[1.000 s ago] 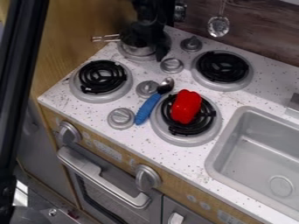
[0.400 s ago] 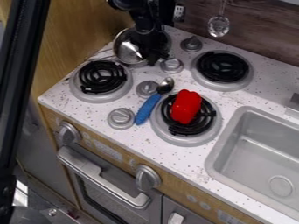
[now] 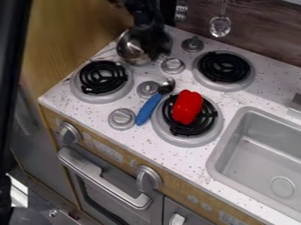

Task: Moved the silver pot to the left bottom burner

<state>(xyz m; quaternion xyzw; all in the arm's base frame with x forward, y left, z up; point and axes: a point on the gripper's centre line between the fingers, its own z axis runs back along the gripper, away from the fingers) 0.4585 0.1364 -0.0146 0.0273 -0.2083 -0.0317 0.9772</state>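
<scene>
My gripper [image 3: 154, 52] hangs over the back-left burner, against the right side of the silver pot [image 3: 130, 47]. The pot is tilted, its shiny round side turned toward the camera, and the black gripper covers its right part. Whether the pot is held cannot be told. The left bottom burner [image 3: 103, 78], a black coil in a grey ring, has nothing on it.
A red pepper [image 3: 187, 107] lies on the front-right burner [image 3: 187, 139], with a blue-handled spoon [image 3: 150, 107] beside it. Grey knobs [image 3: 122, 118] stand between the burners. The back-right burner [image 3: 224, 67] is bare. The sink [image 3: 258, 154] is at the right.
The pot has gone from standing level, handle pointing left, to tilted with its round side toward the camera. My gripper has shifted slightly, and the dark bar at the left edge has moved left.
</scene>
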